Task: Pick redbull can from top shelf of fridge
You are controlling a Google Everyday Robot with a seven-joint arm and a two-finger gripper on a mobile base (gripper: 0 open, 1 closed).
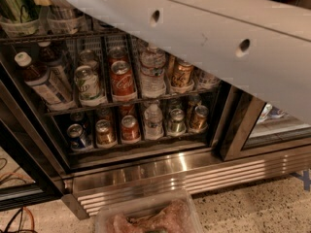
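Observation:
My white arm point(204, 33) runs across the top of the view toward the upper left, over the open fridge point(146, 171). My gripper is out of view past the top left edge. The top shelf point(58, 37) shows at upper left as a dark wire rack with clear plastic cups point(19, 27) holding green and pale items. The arm and the picture's edge hide most of this shelf. No redbull can shows.
Lower racks hold a water bottle point(153, 72), a red soda can point(121, 79), a green can point(87, 84) and a white-capped bottle point(36, 79). A clear plastic container point(146, 217) sits at bottom centre. A closed glass door point(272, 125) is at right. Cables point(19, 217) lie at bottom left.

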